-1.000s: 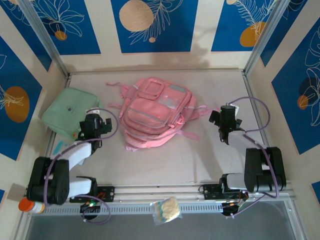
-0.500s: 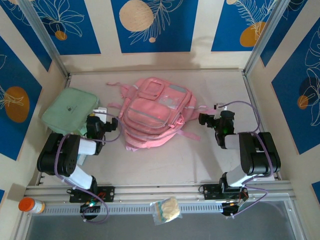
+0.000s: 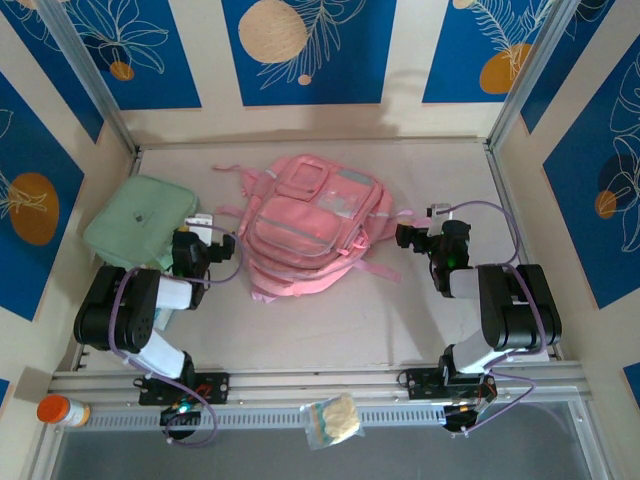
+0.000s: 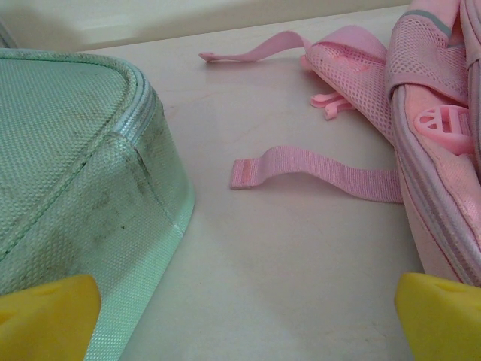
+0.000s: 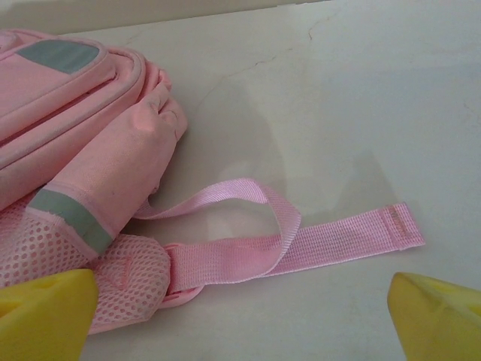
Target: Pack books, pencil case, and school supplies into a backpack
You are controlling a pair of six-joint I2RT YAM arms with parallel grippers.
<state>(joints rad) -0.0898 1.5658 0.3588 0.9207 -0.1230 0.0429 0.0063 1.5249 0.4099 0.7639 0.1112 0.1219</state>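
At the middle of the table (image 3: 330,320), your pink backpack (image 3: 305,225) lies flat, front pockets up. Your left gripper (image 3: 213,244) and right gripper (image 3: 405,238) flank it, each spread wide and empty. A mint-green pouch (image 3: 138,222) sits just beyond the left one.

Robot lab test booth, blue leaf-print wall panels (image 3: 300,50), aluminium frame (image 3: 320,384)

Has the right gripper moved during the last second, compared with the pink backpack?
Yes. The right gripper has swung left, toward the backpack, which has stayed in place. The gripper now sits close beside the backpack's right edge.
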